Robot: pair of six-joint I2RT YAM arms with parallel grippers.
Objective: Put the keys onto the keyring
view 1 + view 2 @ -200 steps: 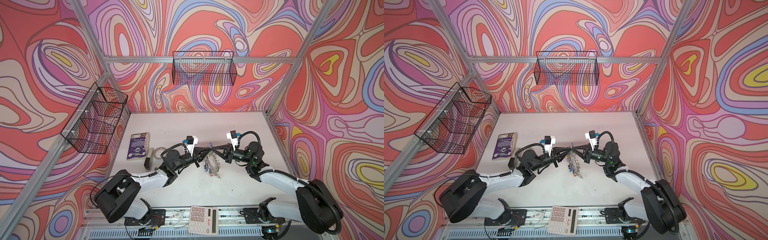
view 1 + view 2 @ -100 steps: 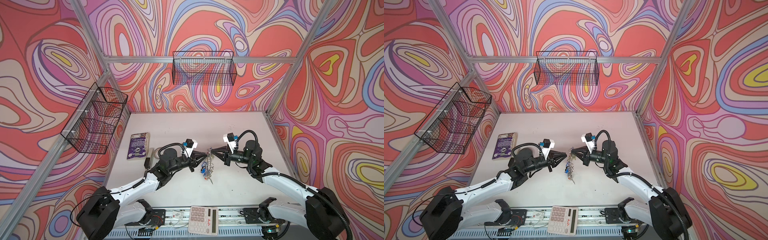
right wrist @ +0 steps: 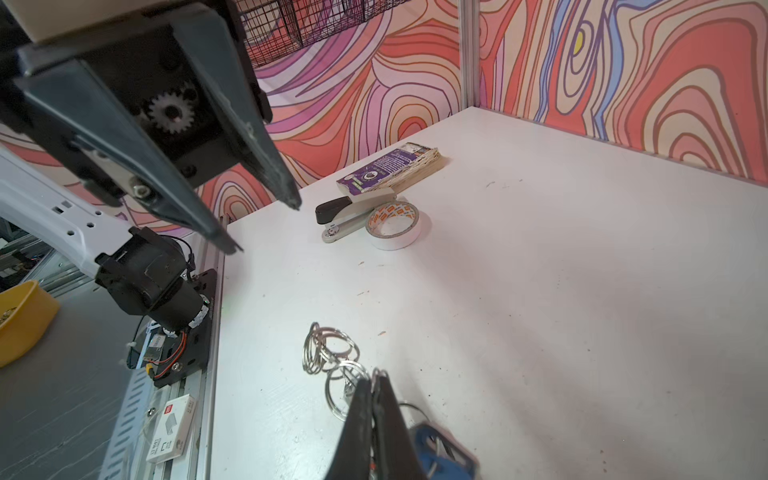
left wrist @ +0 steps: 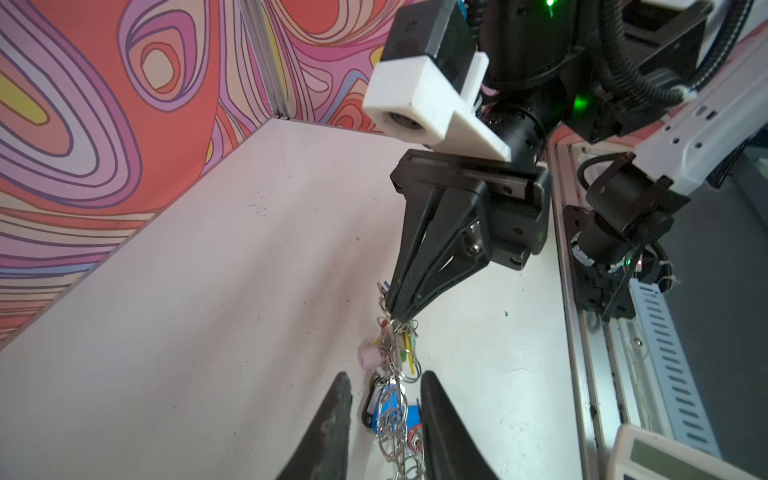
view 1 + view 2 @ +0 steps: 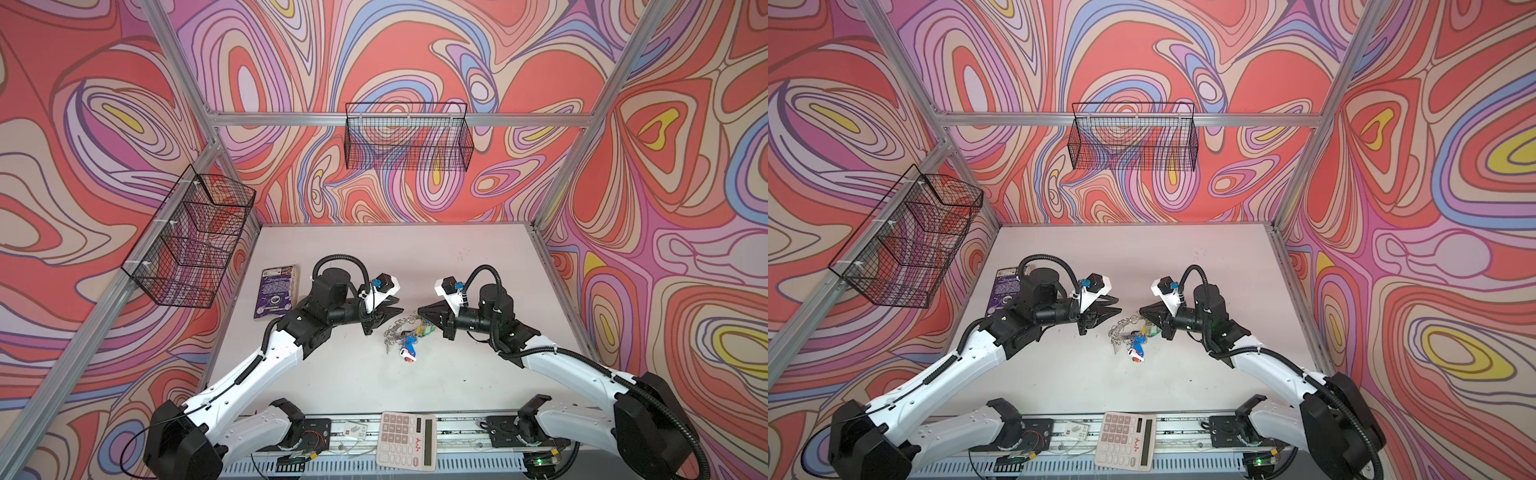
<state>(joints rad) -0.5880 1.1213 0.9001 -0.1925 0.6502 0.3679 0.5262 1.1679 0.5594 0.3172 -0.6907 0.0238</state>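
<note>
Arms: two. You have one reaching in from 7 o'clock and one from 5 o'clock, tips facing each other over mid-table (image 5: 478,270).
Left gripper (image 5: 386,320): one. Its fingers (image 3: 249,141) stand apart and hold nothing. It sits at 9 o'clock of the bunch, near it but not touching.
Right gripper (image 5: 420,311): one. Its fingers (image 3: 357,428) are pressed together on a ring of the keyring, at 2 o'clock of the bunch.
Keyring (image 5: 395,330): one linked cluster of silver rings at mid-table, trailing from the right gripper toward 7 o'clock.
Keys (image 5: 409,344): number not readable. You can pick out blue, red, green, yellow, pale pink and black tags, bunched at 6 o'clock of the gripped ring.
Baskets: two, black wire. One hangs on the back wall at 12 o'clock (image 5: 409,141), one on the left wall at 10 o'clock (image 5: 191,237).
Book (image 5: 276,291): one, purple cover, at 10 o'clock on the table.
Stapler (image 3: 353,214): one, just beside the book.
Tape roll (image 3: 395,228): one, against the stapler.
Calculator (image 5: 407,440): one, on the front rail at 6 o'clock.
Staple box (image 3: 170,428): one, on the rail.
Yellow bowl (image 3: 20,320): one, off the table, cut by the frame edge.
In the way: the left arm lies beside the book, and you see the stapler and tape from the right wrist only.
Hard to make out: the keyring's flat disc is lost among the rings. Whether the lowest keys rest on the table cannot be told.
</note>
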